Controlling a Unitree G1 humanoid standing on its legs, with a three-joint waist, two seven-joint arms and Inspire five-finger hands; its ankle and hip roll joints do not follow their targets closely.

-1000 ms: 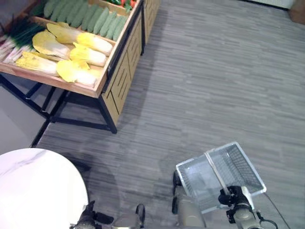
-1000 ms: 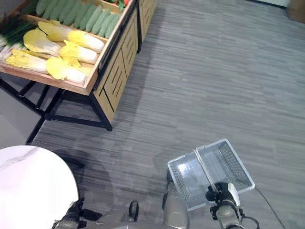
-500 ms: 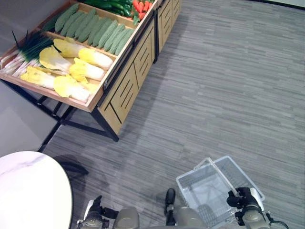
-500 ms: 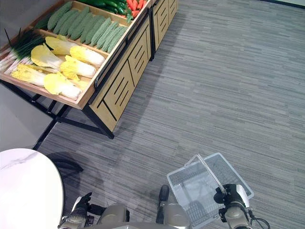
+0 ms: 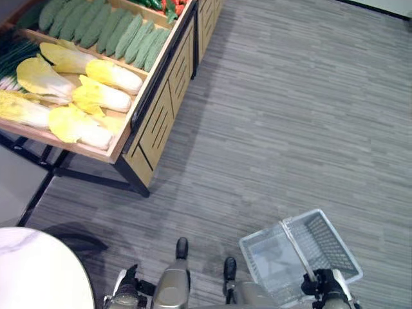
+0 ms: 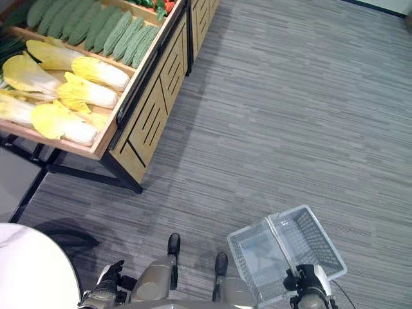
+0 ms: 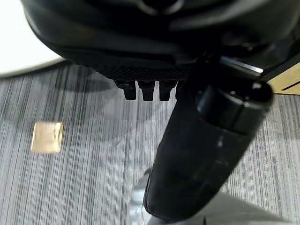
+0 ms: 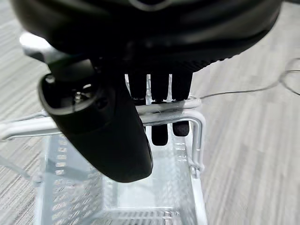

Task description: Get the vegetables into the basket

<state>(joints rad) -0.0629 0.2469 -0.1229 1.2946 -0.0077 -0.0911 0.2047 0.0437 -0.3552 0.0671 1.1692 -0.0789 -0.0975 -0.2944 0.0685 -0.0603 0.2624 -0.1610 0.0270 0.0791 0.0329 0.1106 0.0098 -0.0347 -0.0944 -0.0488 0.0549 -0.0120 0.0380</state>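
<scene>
Several pale yellow cabbages [image 5: 96, 96] and a row of long green vegetables [image 5: 109, 32] lie on a wooden stall [image 5: 158, 103] at the upper left. Red and green peppers [image 5: 168, 4] sit at the stall's far end. A pale grey plastic basket [image 5: 322, 238] hangs low over the floor at the lower right. My right hand [image 5: 329, 288] is shut on its handle [image 8: 159, 110], fingers curled over the bar, and the basket [image 8: 117, 197] holds nothing. My left hand [image 5: 127, 293] is at the lower left, well short of the stall, open and holding nothing.
A white round table [image 5: 32, 270] fills the lower left corner. The stall stands on black metal legs [image 5: 132, 180] with a slatted wooden side. Grey striped floor [image 5: 290, 116] stretches open between the stall and the basket.
The whole picture has shifted as the camera moved, so the stall now sits further left. The basket stays in my right hand.
</scene>
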